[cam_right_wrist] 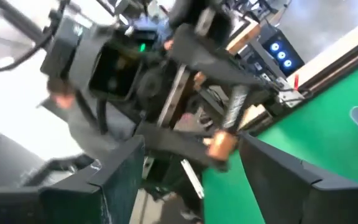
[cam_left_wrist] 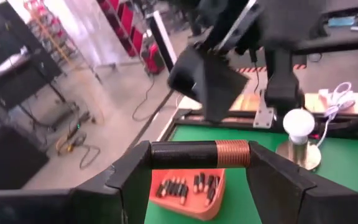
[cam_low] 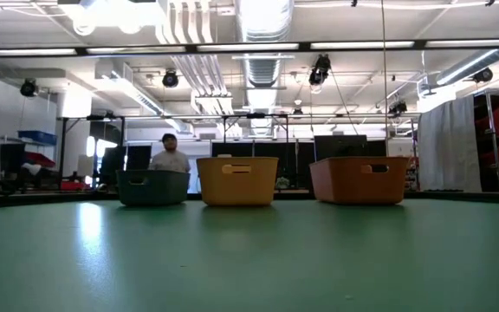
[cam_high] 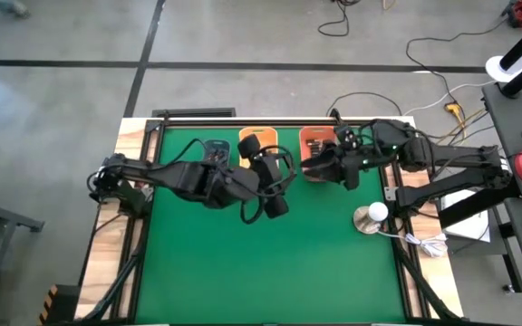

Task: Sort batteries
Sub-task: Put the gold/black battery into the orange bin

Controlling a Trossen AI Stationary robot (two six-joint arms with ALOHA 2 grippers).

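Here the left end effector [cam_left_wrist: 201, 155] clamps a battery [cam_left_wrist: 201, 154] endwise above the orange bin [cam_left_wrist: 191, 193], where other batteries [cam_left_wrist: 188, 185] lie. The right end effector [cam_right_wrist: 191, 162] gapes empty beside it. Next, seemingly, comes a handover or drop.

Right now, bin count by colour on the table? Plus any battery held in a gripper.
Grey-blue bin: 1
Yellow-orange bin: 1
Orange bin: 1
Battery held end to end in the left gripper, black with a copper end: 1
Total: 3 bins, 1 held battery. The small cells lying in the orange bin are too small to count.
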